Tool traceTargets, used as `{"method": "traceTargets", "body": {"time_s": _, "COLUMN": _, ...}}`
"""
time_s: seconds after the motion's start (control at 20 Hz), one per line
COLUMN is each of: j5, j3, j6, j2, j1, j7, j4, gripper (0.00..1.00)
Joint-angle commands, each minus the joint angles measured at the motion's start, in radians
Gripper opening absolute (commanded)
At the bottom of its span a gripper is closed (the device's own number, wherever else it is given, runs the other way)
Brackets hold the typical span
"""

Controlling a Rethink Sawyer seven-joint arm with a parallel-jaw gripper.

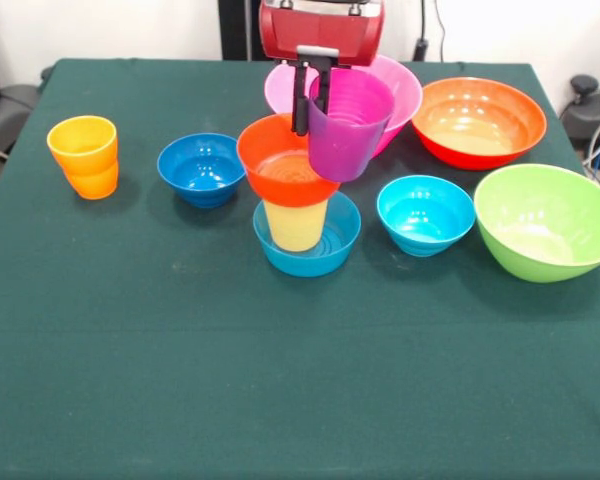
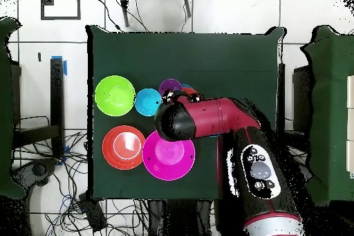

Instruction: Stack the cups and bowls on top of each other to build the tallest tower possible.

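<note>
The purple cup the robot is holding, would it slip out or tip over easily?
The purple cup looks like smooth, glossy plastic, so it could slip. The gripper pinches only one side of its rim, so it hangs tilted and might swing. Thin and see-through, it is probably light. Its narrow bottom may make it tippy.

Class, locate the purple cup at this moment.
Front view: the purple cup hangs in the gripper, right of the small orange-red bowl topping the tower.
</note>
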Motion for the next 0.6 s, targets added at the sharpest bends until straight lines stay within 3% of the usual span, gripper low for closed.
{"method": "traceTargets", "body": {"time_s": 0.05, "j5": -0.064, "j3": 0.017, "j6": -0.013, "j2": 0.042, "j1": -0.013, "j7": -0.035, "j4": -0.029, "gripper": 0.00}}
{"method": "traceTargets", "body": {"time_s": 0.3, "j5": -0.030, "j3": 0.059, "j6": 0.047, "j2": -0.033, "j1": -0.056, "j7": -0.083, "j4": 0.016, "gripper": 0.00}}
{"method": "traceTargets", "body": {"time_s": 0.6, "j5": -0.020, "j3": 0.085, "j6": 0.070, "j2": -0.064, "j1": -0.086, "j7": -0.105, "j4": 0.034, "gripper": 0.00}}
